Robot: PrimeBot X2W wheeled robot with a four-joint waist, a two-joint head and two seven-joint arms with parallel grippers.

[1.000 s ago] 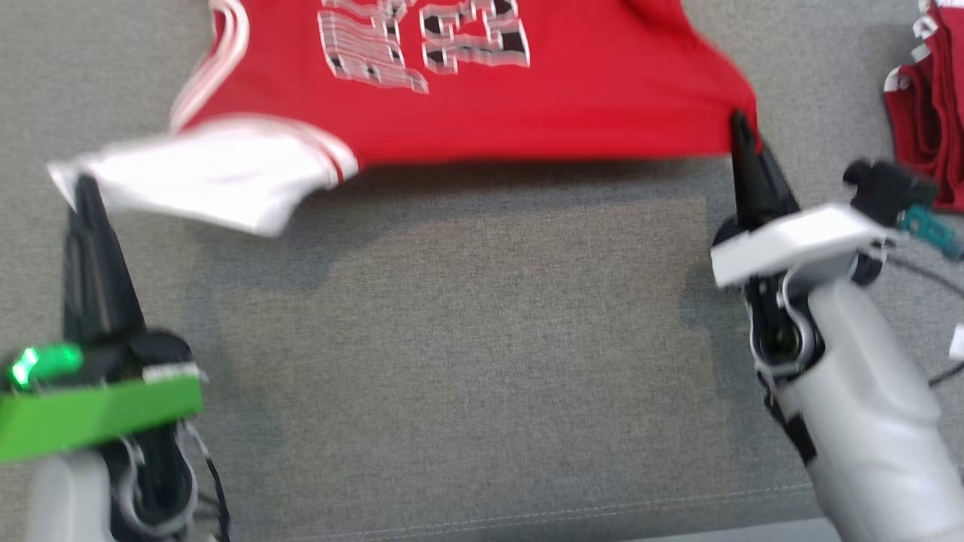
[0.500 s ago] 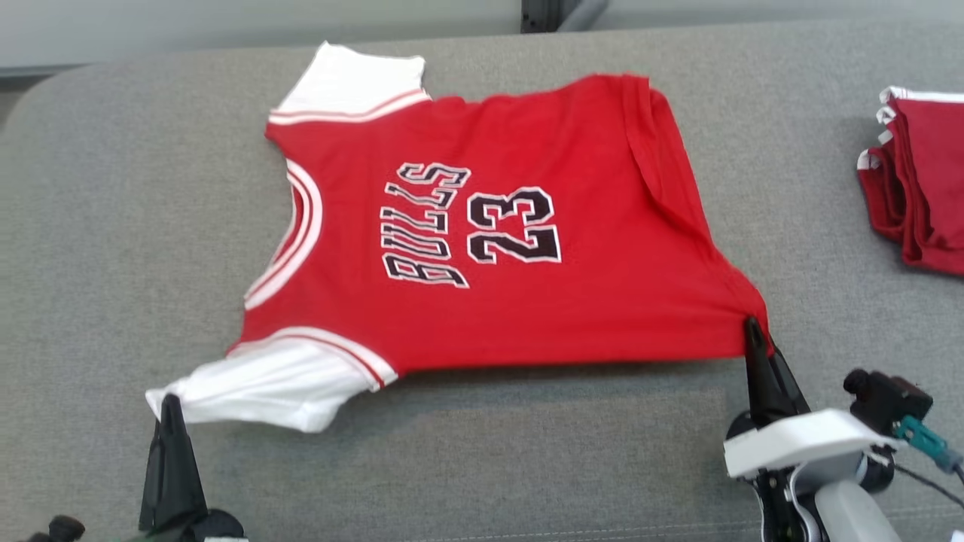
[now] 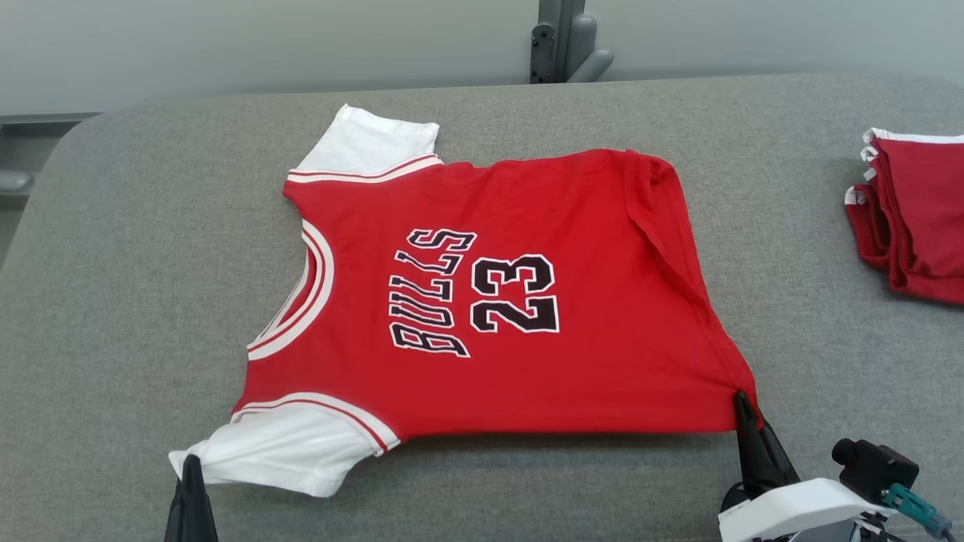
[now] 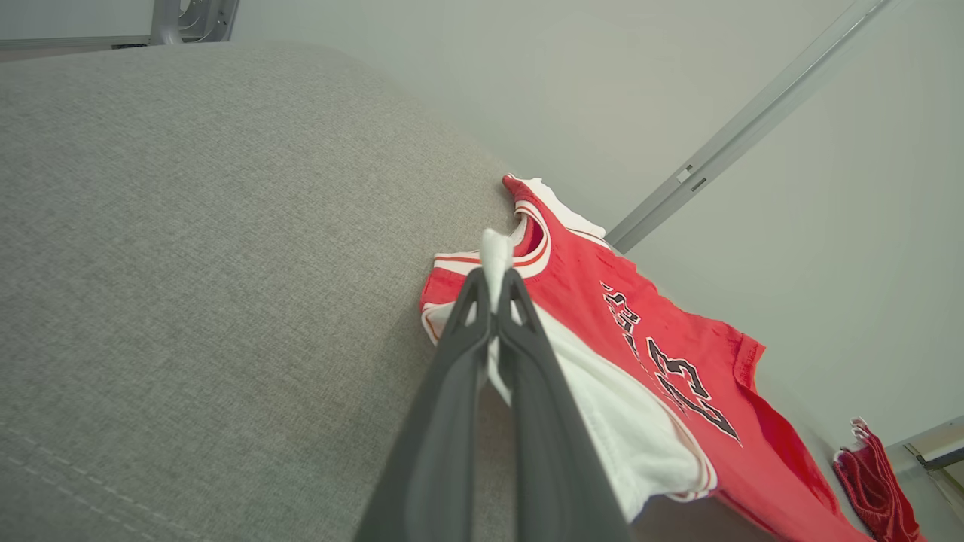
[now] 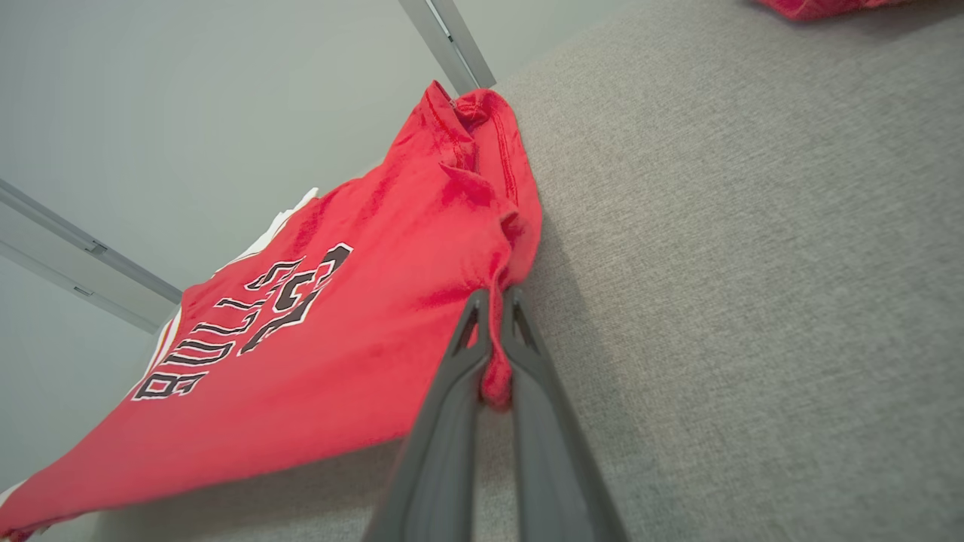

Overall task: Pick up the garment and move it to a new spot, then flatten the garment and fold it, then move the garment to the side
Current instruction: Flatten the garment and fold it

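Step in hand: flattening, by my reading. The garment (image 3: 489,301) was spread out front-up but not yet let go, and no fold had been started.
Garment: a red jersey with white sleeves, lying across the middle of the table (image 3: 113,263), with its neckline toward the left edge and its hem toward the right edge. The far side rested on the table. The near side was raised a little, with shadow beneath it.
Left claw (image 3: 192,463): closed tight on the tip of the near white sleeve (image 3: 279,459), close to the table's near edge. White cloth poked out between the fingers in the left wrist view.
Right claw (image 3: 742,399): pinched on the near hem corner, with a bunch of red cloth caught between its fingers in the right wrist view.
Tension: the near edge ran nearly straight between the two claws, so it looked taut.
Flaw left: the hem (image 3: 663,218) was turned over on itself toward the far right corner of the jersey.
Other cloth: a folded red pile (image 3: 919,218) lay at the table's right edge, well apart from the jersey.
Next move calls for: lowering both claws evenly so the near edge settles flat, then releasing. The turned hem probably needs smoothing before any fold.
Risk: a pull by one claw alone could skew the jersey.
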